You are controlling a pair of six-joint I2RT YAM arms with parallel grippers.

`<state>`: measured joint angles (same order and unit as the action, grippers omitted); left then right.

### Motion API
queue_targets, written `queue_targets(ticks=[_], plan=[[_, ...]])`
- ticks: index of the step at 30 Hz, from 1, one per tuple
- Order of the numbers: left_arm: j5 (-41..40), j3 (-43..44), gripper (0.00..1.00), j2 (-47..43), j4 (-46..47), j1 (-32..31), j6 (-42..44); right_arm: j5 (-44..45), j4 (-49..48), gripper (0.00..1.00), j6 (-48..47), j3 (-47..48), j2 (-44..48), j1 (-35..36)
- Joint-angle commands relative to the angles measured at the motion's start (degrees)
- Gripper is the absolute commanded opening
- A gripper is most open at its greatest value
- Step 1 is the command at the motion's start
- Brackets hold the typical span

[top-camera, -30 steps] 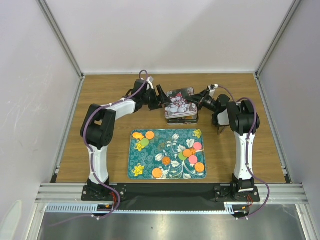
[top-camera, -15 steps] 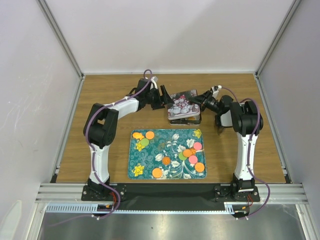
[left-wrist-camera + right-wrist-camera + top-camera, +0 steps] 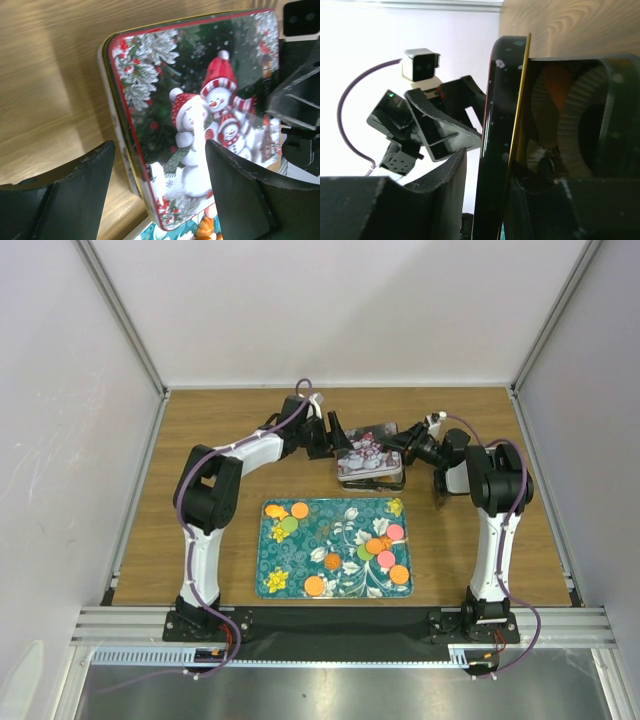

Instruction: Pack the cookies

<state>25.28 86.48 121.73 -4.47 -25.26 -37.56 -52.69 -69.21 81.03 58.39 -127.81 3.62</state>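
Several cookies lie on the teal flowered tray [image 3: 340, 592]: orange ones [image 3: 299, 510], two pink ones [image 3: 395, 532] and two green ones [image 3: 289, 525]. Behind the tray stands a tin with a snowman lid [image 3: 368, 453]. My left gripper [image 3: 336, 439] is open at the lid's left side; in the left wrist view its jaws [image 3: 159, 150] straddle the lid's [image 3: 200, 100] near corner without touching. My right gripper [image 3: 397, 444] is at the lid's right edge. The right wrist view shows that edge [image 3: 495, 125] between the jaws [image 3: 487, 170], with a gap beside one finger.
White pleated paper cups [image 3: 580, 115] show inside the tin under the raised lid edge. An orange flower-shaped cookie [image 3: 207, 227] peeks below the lid in the left wrist view. Grey walls close the table on three sides.
The tin and both grippers have shifted a little to the right. My right gripper's jaws have parted from the lid's edge. The left gripper has stayed open.
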Motion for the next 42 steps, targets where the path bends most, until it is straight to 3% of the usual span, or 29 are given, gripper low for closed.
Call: queue_targets(ticks=[1, 17, 32, 42], plan=[[1.62, 3.78, 0.79, 1.22, -0.71, -0.85, 1.61, -1.19, 2.14, 0.37, -4.03, -0.82, 3.79, -1.07], [0.91, 9.23, 0.78, 4.74, -5.11, -2.52, 3.02, -0.84, 21.65, 0.4, -17.75, -3.37, 11.35, -3.18], [0.12, 10.2, 0.77, 5.09, -6.78, -3.31, 3.9, -0.75, 24.91, 0.44, -21.09, -7.24, 14.08, -7.22], [-0.4, 10.64, 0.77, 5.18, -7.83, -3.92, 4.51, 0.57, 32.38, 0.46, -26.45, -7.76, 16.71, -8.8]])
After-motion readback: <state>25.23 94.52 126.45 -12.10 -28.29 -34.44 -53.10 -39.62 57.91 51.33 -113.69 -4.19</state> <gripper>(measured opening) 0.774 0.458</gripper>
